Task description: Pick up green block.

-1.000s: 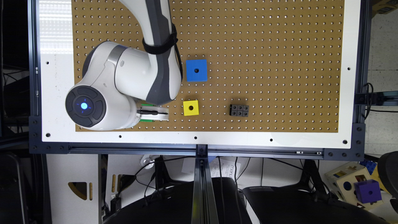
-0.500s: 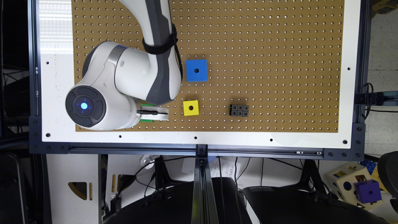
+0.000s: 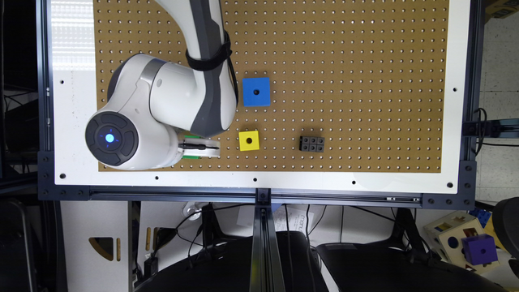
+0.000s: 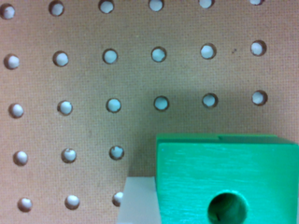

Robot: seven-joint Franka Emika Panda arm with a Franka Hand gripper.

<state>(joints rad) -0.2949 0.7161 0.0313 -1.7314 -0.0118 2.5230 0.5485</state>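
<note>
Nothing has changed since the earlier exterior frames: the arm, the hand (image 3: 200, 149) and every block stand where they stood a second ago.

The surface (image 3: 365, 61) is a brown pegboard set in a white border on a dark metal frame. Taking the yellow cube (image 3: 249, 140) as the landmark: the blue cube (image 3: 256, 91) lies beyond it toward the far edge of the surface, well apart; a small black studded brick (image 3: 312, 144) lies to the exterior view's right of it, apart; the hand sits to the exterior view's left of it, near but not touching. The arm's white wrist housing (image 3: 134, 121), with a lit blue ring (image 3: 110, 138), covers the board further to the exterior view's left. Beneath the frame there are cables, dark chairs and a vertical metal strut (image 3: 263, 239). At the lower corner on the exterior view's right stands a shape-sorter box with a purple cube (image 3: 480, 249).

The green block (image 4: 227, 179) is bright green with a round dark hole in its top face and a thin groove near one upper edge. It rests on the pegboard directly under the hand; in the exterior view only slivers of green (image 3: 192, 137) show beside the hand, to the exterior view's left of the yellow cube. In the wrist view a pale white piece (image 4: 136, 200) touches one side of the block. Whether the hand is apart, together or clamped on the block cannot be told.
</note>
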